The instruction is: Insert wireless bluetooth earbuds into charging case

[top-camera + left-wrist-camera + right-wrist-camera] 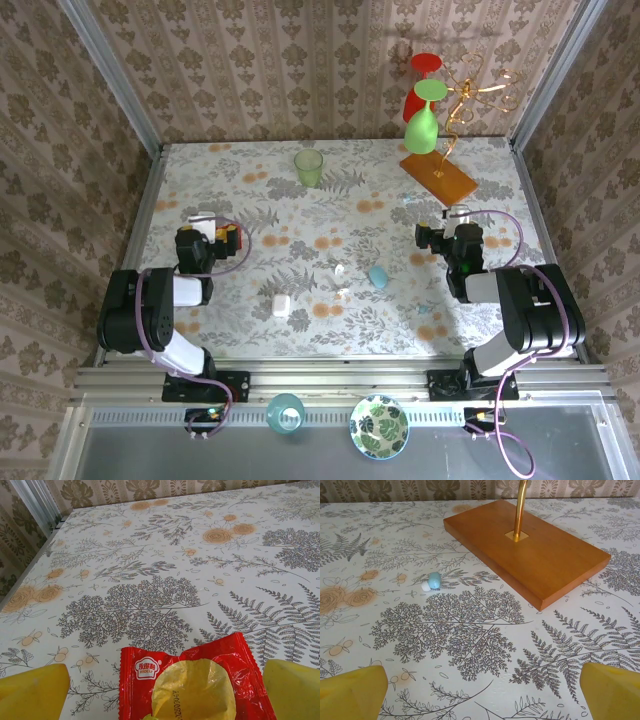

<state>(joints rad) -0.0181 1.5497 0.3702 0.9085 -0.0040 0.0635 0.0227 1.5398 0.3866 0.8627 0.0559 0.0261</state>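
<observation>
Two tiny pale specks that I take for the earbuds (340, 274) lie loose on the bench (250, 200) in the overhead view, at about 2 o'clock from the white charging case (281, 306) and apart from it, so nothing of the task looks done. Both buds are yet to be picked up and seated, and at this size I cannot tell whether the case lid is up. A light blue disc (378, 276) sits at 3 o'clock from the specks, near enough to be mistaken for the case. The left pincer (165, 692) is released, its yellow fingers (32, 692) spread wide with a red snack packet (200, 680) lying between them, seemingly not squeezed. The case is at roughly 4 o'clock from it. The right pincer (482, 692) is likewise released and holds nothing. The wooden stand base (530, 555) with its brass rod (519, 510) is at 12 o'clock just ahead of it, and a small blue-and-white bit (432, 581) rests at 11 o'clock. The middle of the bench between the arms is open, with the green cup (309, 167) well away at the far edge. The tight spots, as I judge them, are the side rail (135, 230) at 9 o'clock of the left arm and the stand in front of the right.
</observation>
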